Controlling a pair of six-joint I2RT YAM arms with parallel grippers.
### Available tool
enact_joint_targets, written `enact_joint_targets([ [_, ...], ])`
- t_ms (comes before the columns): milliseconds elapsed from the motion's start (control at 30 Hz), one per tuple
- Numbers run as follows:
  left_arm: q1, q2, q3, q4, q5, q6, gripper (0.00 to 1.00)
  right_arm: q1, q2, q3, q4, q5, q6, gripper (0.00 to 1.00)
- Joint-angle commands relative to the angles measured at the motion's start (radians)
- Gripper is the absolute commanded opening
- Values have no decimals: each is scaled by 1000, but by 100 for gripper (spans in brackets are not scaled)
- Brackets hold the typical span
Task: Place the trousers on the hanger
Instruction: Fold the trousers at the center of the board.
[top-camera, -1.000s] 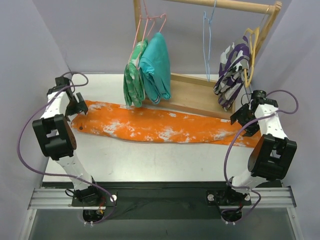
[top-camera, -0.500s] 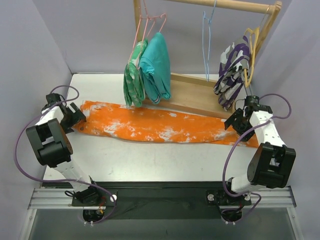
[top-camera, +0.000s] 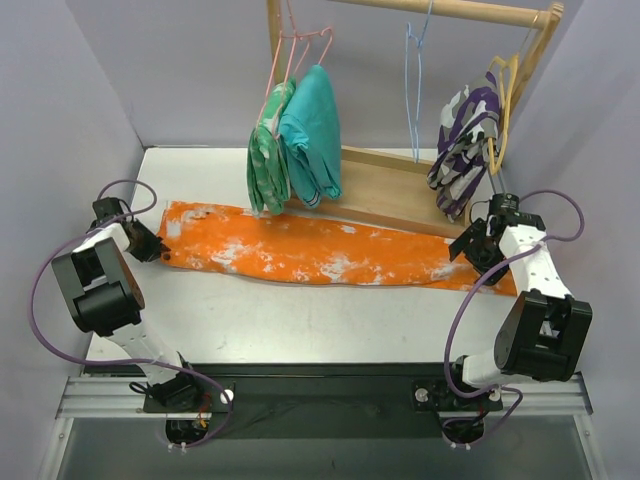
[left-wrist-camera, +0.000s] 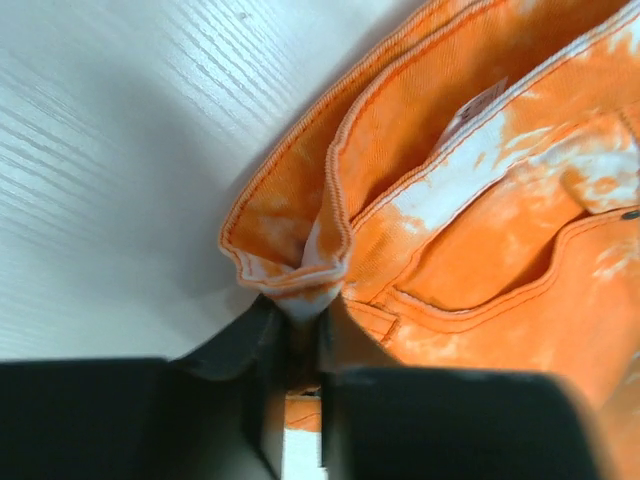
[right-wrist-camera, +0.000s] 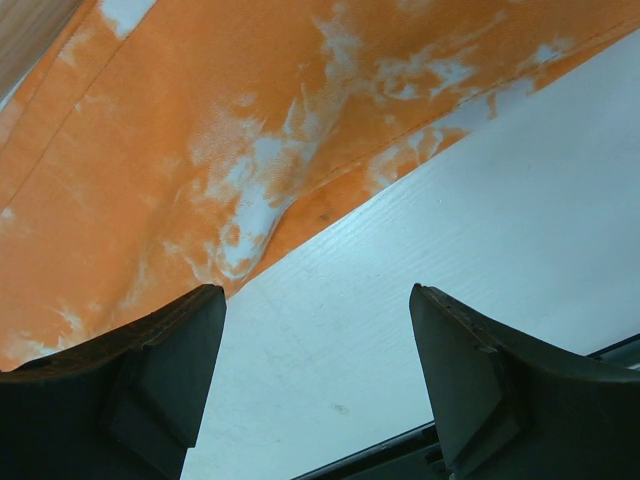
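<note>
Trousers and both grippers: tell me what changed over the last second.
The left gripper moved nearer along the left end of the trousers and closed on the waistband corner. That end now lies squarer. The right gripper shifted slightly at the trousers' right end, with its jaws open and gripping nothing. The light-blue hanger hangs as before, and the trousers still lie flat.

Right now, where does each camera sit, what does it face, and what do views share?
Top external: above, behind the bases, looking down at table and both arms.
Left wrist: on that arm, facing trousers pinched by the left gripper.
Right wrist: on that arm, facing trousers and table past the open right gripper.
All share trousers.
</note>
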Motion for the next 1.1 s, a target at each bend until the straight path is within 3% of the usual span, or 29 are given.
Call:
enact_joint_targets([
  [0,7,-24,-4,75,50,-17,0,7,-29,-24,-51,44,29,75],
  [167,38,-47,29,63,44,-8,0,-4,-20,-69,-61,102,46,73],
  [267,53,-54,33,54,42,6,0,-18,8,-81,-50,124,55,66],
  [433,78,-63,29,42,39,29,0,-99,43,-92,-26,101,72,62],
  [667,87,-79,6,48,41,51,0,-186,109,-52,19,122,33,59],
  [1067,89,-77,9,61,25,32,0,-217,232,33,90,182,14,50],
])
